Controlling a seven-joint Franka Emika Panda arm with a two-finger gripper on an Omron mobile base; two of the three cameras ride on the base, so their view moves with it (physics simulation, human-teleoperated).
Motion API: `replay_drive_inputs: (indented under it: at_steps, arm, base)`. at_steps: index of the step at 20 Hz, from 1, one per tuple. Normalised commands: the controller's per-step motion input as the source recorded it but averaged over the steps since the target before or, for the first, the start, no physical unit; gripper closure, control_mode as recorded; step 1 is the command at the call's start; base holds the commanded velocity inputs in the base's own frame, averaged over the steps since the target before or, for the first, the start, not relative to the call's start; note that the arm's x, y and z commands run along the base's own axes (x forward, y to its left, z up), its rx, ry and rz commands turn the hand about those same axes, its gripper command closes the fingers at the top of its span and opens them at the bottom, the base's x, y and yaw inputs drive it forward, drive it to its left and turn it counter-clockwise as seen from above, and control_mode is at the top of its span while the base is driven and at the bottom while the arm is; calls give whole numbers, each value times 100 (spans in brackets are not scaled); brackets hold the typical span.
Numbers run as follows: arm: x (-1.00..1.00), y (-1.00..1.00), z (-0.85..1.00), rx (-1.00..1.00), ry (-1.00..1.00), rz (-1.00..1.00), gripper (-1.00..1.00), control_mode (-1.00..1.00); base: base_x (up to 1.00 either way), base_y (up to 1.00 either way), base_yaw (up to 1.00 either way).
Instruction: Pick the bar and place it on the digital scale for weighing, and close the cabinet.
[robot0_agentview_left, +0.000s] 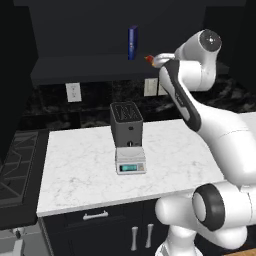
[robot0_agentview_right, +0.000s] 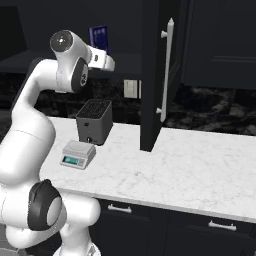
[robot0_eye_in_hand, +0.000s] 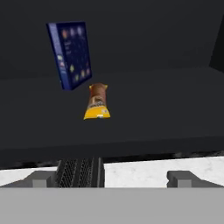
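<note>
gripper (robot0_eye_in_hand: 112, 178) of mine wide apart and holding nothing, facing the cabinet shelf (robot0_eye_in_hand: 166, 113), bar (robot0_eye_in_hand: 97, 103) lying flat there beside upright blue box (robot0_eye_in_hand: 70, 54), digital scale (robot0_agentview_left: 131, 161) on marble tabletop (robot0_agentview_left: 80, 165) before dark slotted box (robot0_agentview_left: 126, 124), cabinet door (robot0_agentview_right: 152, 75) open

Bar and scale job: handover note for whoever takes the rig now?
Gripper: open, empty, aimed at the cabinet shelf, short of the bar.
Bar: lying on the shelf, beside the upright blue box.
Scale: on the white counter, in front of the dark slotted box, top plate bare.
Cabinet door: open.
Done: nothing yet.
Left: grasp bar, set it on scale, close cabinet.
</note>
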Motion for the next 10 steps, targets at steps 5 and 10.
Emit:
replay_drive_inputs:
  at_steps: [5, 10]
  arm:
    - [62, 0, 0, 0, 3, 0, -100, -100]
    - [45, 0, 0, 0, 0, 0, -100, -100]
  base:
    - [0, 0, 0]
    - [0, 0, 0]
